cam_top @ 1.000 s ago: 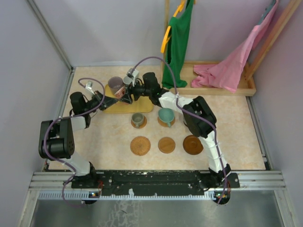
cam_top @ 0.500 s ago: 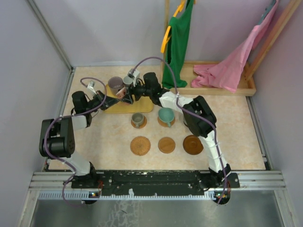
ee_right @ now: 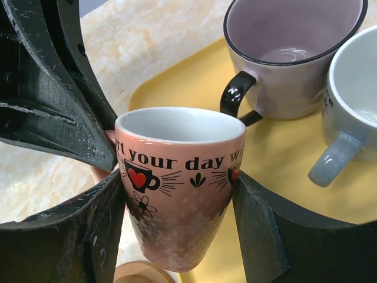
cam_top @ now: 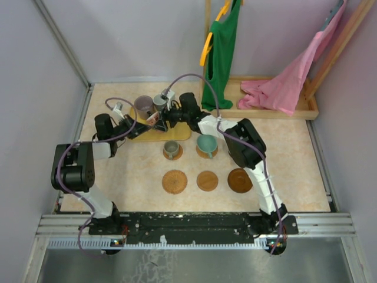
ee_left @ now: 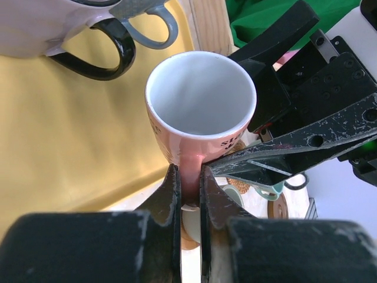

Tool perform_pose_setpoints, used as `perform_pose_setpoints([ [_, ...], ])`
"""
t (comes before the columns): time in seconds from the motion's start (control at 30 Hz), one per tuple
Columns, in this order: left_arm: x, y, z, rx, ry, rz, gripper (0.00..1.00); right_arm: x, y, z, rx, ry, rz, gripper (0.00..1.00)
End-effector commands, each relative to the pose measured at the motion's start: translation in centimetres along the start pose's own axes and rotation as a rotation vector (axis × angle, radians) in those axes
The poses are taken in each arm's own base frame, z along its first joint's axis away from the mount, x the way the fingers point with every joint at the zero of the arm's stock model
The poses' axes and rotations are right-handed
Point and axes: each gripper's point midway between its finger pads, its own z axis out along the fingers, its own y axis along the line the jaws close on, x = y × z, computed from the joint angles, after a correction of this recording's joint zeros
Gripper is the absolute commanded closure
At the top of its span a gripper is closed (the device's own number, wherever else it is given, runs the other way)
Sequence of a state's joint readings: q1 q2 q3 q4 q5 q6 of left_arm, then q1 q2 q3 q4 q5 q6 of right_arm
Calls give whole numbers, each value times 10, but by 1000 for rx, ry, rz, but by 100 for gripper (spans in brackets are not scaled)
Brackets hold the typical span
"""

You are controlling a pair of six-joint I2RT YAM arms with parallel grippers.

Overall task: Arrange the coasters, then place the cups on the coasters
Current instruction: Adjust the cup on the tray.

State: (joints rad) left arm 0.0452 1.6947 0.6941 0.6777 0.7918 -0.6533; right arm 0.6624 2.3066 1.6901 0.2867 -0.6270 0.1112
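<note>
A pink cup (cam_top: pixel 152 117) with black lettering and a white inside (ee_left: pixel 200 100) hangs over the front edge of the yellow tray (cam_top: pixel 174 133). My left gripper (ee_left: pixel 189 183) is shut on its handle. My right gripper (ee_right: pixel 179 200) clamps the cup's body (ee_right: pixel 177 177) from both sides. A purplish cup (ee_right: pixel 294 53) and a grey cup (ee_right: pixel 353 88) stand on the tray. A grey cup (cam_top: pixel 171 149) and a teal cup (cam_top: pixel 207 144) each sit on a coaster. Three bare coasters (cam_top: pixel 175 181) (cam_top: pixel 207 181) (cam_top: pixel 240 180) lie in a row in front.
Both arms meet over the tray at the back left. A wooden rack base (cam_top: pixel 306 109) with a green garment (cam_top: pixel 222 53) and a pink garment (cam_top: pixel 288 82) stands at the back right. Walls close in the left (cam_top: pixel 35 106) and right sides.
The left arm's wrist has come down, closer to the tray. The pink cup and the right gripper have come down too.
</note>
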Motion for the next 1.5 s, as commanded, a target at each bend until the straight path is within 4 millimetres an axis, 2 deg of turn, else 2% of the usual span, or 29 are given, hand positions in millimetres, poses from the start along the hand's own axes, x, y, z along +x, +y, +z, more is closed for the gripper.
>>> perform_pose_setpoints([
  [0.0,-14,3,10,-11,-28,57,100,-31,8,7,-64,-89,-97,51],
  [0.17,-9,9,14,-16,-17,44,100,-19,2,10,-65,-74,-85,49],
  [0.6,-3,17,18,-23,-12,19,100,-15,-3,2,-58,-72,-65,37],
  [0.67,-3,18,17,-26,-12,18,100,-15,-4,1,-61,-71,-57,26],
  [0.97,0,21,19,-28,-10,10,100,-16,-7,-3,-61,-68,-44,25],
  [1.2,-3,18,18,-36,-12,32,100,-31,-9,-19,-24,-91,-49,22],
  [1.47,-9,12,18,-54,-26,73,100,-58,3,-43,1,-124,-77,22],
])
